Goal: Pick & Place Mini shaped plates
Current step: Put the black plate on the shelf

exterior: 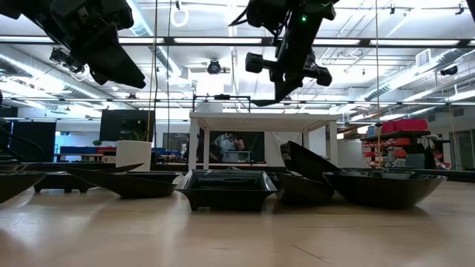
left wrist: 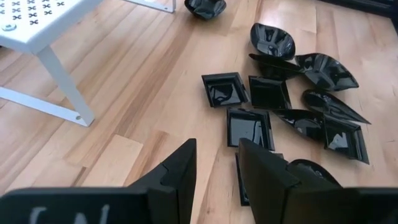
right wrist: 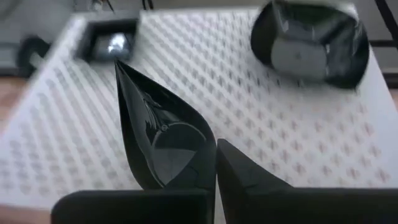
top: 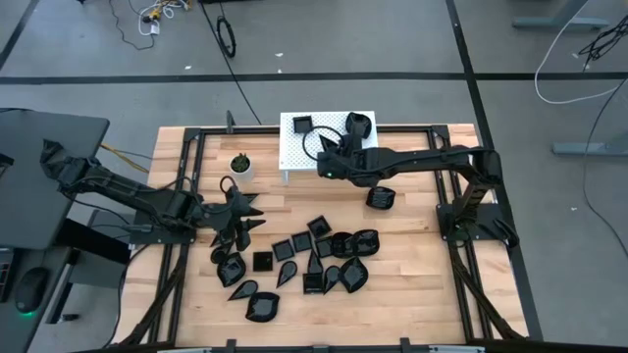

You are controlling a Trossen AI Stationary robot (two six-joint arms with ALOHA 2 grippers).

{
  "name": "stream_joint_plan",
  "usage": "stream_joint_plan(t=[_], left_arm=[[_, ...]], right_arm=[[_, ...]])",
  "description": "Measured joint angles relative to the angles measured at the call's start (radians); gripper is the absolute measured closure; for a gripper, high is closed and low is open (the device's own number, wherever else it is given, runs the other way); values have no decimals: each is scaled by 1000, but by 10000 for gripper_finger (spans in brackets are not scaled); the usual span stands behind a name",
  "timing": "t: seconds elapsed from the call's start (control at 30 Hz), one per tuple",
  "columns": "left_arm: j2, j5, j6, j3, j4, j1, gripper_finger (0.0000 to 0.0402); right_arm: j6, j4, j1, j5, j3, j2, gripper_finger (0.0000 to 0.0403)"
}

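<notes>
My right pincer [right wrist: 214, 163] gripping a teardrop plate [right wrist: 163, 140] above the white stand [right wrist: 261, 118] by the worktop's far edge, left pincer [left wrist: 216, 163] open over the loose plates [left wrist: 283, 102].

Table [top: 412, 294]: pale wood planks, smooth with a soft sheen, grain visible. Stand [right wrist: 261, 143] on the table: white sheet with a matt painted look, pierced by rows of small cutouts, on plain white legs. Small plates [left wrist: 267, 93] on the wood beside the stand: glossy black, smooth, mirroring the ceiling lights. Teardrop plate [right wrist: 163, 140] over the stand, pinched by the right gripper [right wrist: 214, 165]: equally glossy black. Gripper fingers [left wrist: 177, 177]: matt black, plastic-looking.
</notes>
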Motion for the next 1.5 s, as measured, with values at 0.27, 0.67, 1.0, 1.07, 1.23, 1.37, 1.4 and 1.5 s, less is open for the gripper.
stream_joint_plan(t=[0.27, 0.67, 1.0, 1.07, 1.23, 1.37, 1.4, 1.5], left_arm=[[0, 0, 3, 0, -1, -18, 278], [0, 2, 18, 0, -7, -27, 278], [0, -31, 18, 0, 1, -38, 278], [-1, -32, 0, 0, 6, -38, 278], [-1, -47, -34, 0, 48, -46, 278], [-1, -54, -32, 0, 60, -64, 278], [-1, -56, -27, 0, 60, -66, 278], [-1, -67, -12, 0, 61, -67, 278]], right_arm=[[7, -18, 1, -6, -1, 8, 342], [-251, -31, 43, -31, -1, -41, 195], [-480, 1, 306, 104, -17, -65, 203], [-544, 62, 350, 165, -47, -64, 210], [-572, 89, 421, 108, -67, -64, 228], [-539, 38, 463, 59, -67, -64, 242], [-539, 29, 470, 58, -67, -64, 245], [-540, 18, 472, 22, -67, -64, 253]])
